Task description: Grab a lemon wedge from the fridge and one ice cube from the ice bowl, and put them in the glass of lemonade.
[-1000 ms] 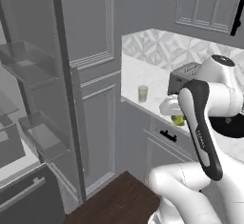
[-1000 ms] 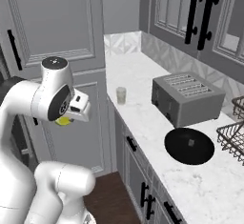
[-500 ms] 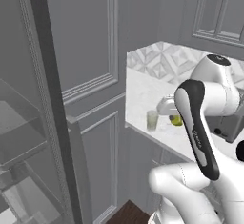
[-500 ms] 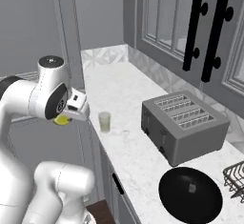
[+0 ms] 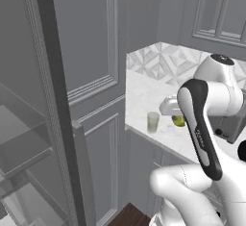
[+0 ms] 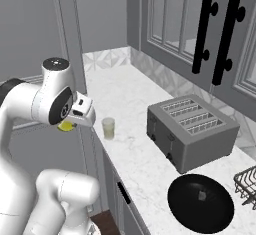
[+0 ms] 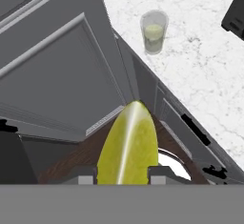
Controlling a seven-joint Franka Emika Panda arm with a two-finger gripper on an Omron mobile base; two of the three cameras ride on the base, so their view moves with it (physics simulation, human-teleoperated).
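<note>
Gripper [image 7: 125, 176]: you have its 2 jaws pinching the lemon wedge [image 7: 127, 144], 1 on each side
Lemon wedge: held off the counter's edge, above the floor (yellow shows under the hand in both base views)
Glass of lemonade [image 7: 154, 32]: upright on the marble counter [image 6: 145, 164], near its front edge, apart from the gripper
Toaster [image 6: 190, 131]: further along your counter

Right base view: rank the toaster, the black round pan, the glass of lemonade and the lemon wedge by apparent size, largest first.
1. toaster
2. black round pan, somewhat smaller in the picture, though it lies nearer the camera
3. glass of lemonade
4. lemon wedge, partly hidden by the gripper shut on it, so its place below the glass is unsure
</note>
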